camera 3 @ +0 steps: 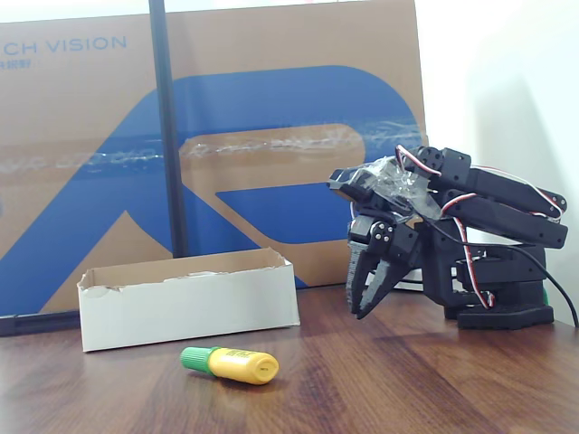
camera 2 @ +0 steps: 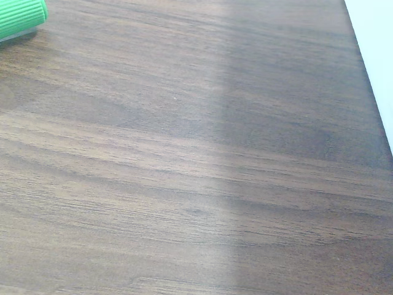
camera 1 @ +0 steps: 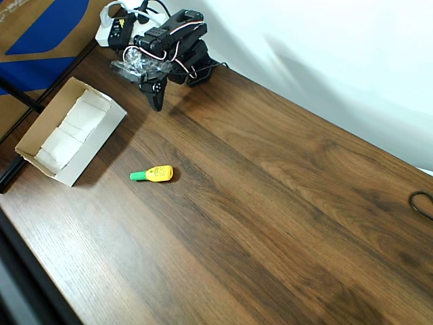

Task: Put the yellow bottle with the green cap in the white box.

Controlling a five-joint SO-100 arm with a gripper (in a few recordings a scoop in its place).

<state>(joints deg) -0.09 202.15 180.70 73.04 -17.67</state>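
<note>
Nearest to us in the fixed view lies the yellow bottle with the green cap (camera 3: 231,363), flat on its side on the wooden table (camera 3: 380,398), cap pointing left. Just behind it, a little to the left and not touching, stands the white box (camera 3: 190,306), its long white wall facing us and its torn tan rim showing along the top. From overhead we see the same bottle (camera 1: 153,175) alone on the boards, its cap aimed left toward the box (camera 1: 71,130), which sits near the left edge with white folded flaps inside it.

We see the black arm (camera 3: 479,262) at the far right of the fixed view, folded low over its base, with red, white and black wires looping over the joints and a crumple of clear plastic wrap around the wrist. Its gripper (camera 3: 369,294) hangs down and to the left, fingertips above the table, well apart from the bottle and the box. The two fingers sit close together, almost meeting at the tips, and nothing is between them. Overhead, the gripper (camera 1: 155,95) points toward the near side of the table, just right of the box's far corner.

Behind the box leans a large brown cardboard sheet with blue print (camera 3: 271,136). Through the wrist view we catch the ribbed green cap (camera 2: 21,15) at the upper left corner.
</note>
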